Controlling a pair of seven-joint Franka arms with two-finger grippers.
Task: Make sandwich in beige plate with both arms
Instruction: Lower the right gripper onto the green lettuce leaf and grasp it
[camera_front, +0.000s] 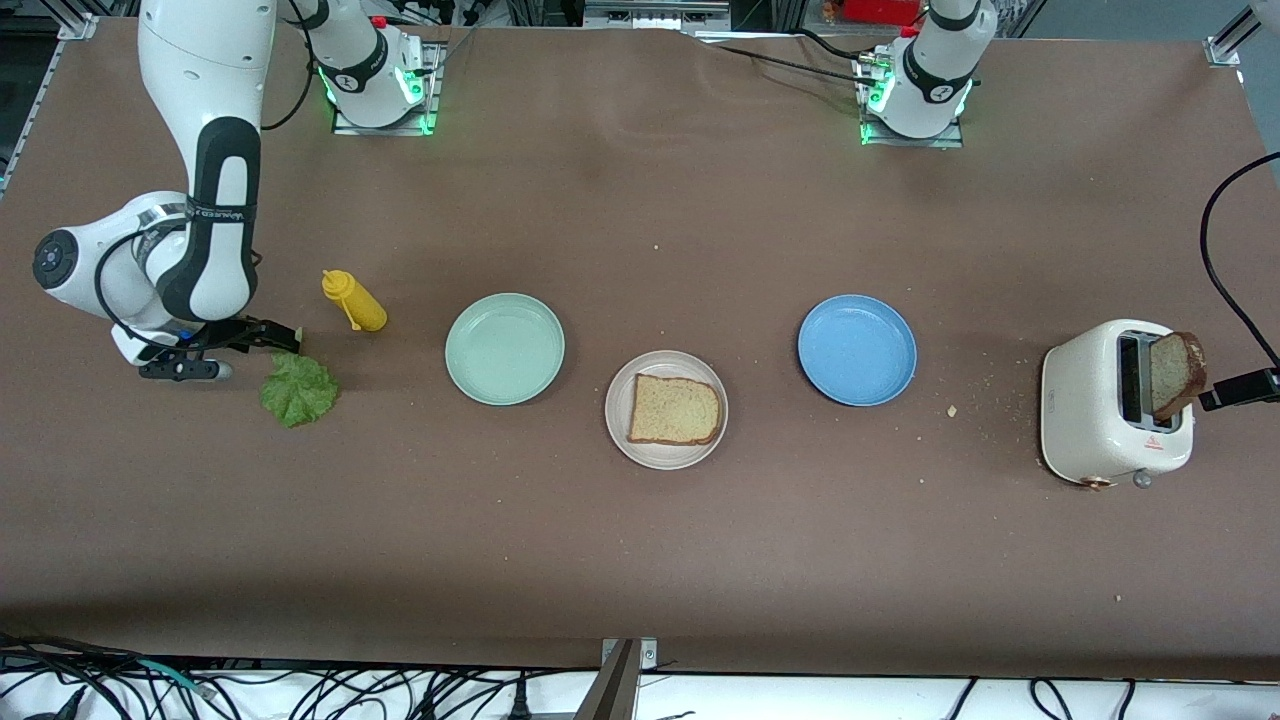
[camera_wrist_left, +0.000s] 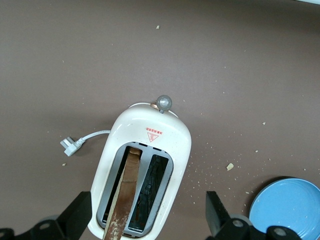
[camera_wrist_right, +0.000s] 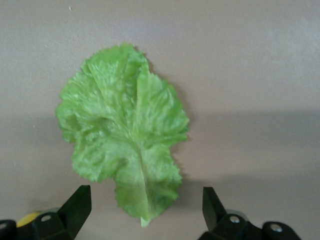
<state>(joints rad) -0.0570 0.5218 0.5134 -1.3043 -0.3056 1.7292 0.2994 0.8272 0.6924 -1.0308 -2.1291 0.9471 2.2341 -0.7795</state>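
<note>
Toaster (camera_wrist_left: 145, 175) hides most of its bread slice (camera_wrist_left: 125, 195) (edge-on).

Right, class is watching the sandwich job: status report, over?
Right gripper open over lettuce leaf. Left gripper open over toaster, second slice in its slot. One bread slice on beige plate. Nothing blocking.

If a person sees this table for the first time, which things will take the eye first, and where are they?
The beige plate with one bread slice on it sits mid-table, nearer the front camera than the mint-green plate and the blue plate flanking it. At the right arm's end, a lettuce leaf lies under the open right hand. At the left arm's end, a slice sticks up from the white toaster, the open left hand above it.
</note>
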